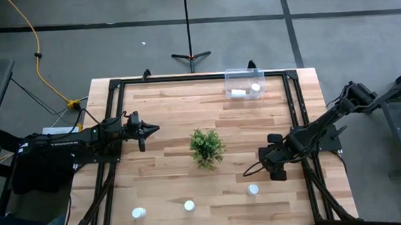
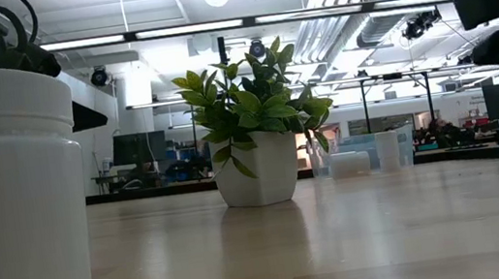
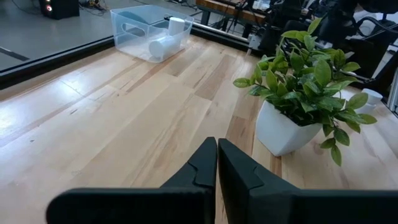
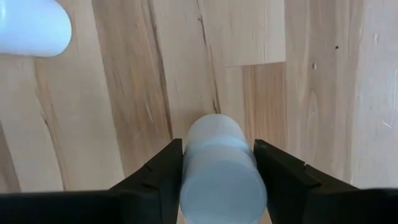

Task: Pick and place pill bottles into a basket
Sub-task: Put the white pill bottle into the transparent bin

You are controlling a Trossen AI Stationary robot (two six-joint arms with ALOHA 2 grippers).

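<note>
My right gripper (image 1: 269, 157) is right of the green potted plant (image 1: 207, 147) and part open around a white pill bottle (image 4: 221, 168). My left gripper (image 1: 148, 130) is shut and empty, left of the plant, and its fingers show in its wrist view (image 3: 216, 162). Three more bottles stand on their bases near the table's near edge: at the left (image 1: 138, 213), in the middle (image 1: 189, 206) and at the right (image 1: 253, 189). The clear basket (image 1: 244, 83) sits at the far edge. It holds one bottle on its side (image 3: 160, 45) and one upright (image 3: 177, 26). My right gripper has the bottle's round side wall (image 4: 186, 168) between its two fingers, one finger on each side. The fingers come from above, pointing down. The bottle stands along the fingers, one end toward the camera. I cannot tell whether its far end (image 4: 214, 127) touches the table.
The plant in its white pot (image 2: 256, 173) stands mid-table between the arms. A black frame (image 1: 114, 118) runs along the table's left, right and far sides. One bottle looms close in the low view (image 2: 12, 192).
</note>
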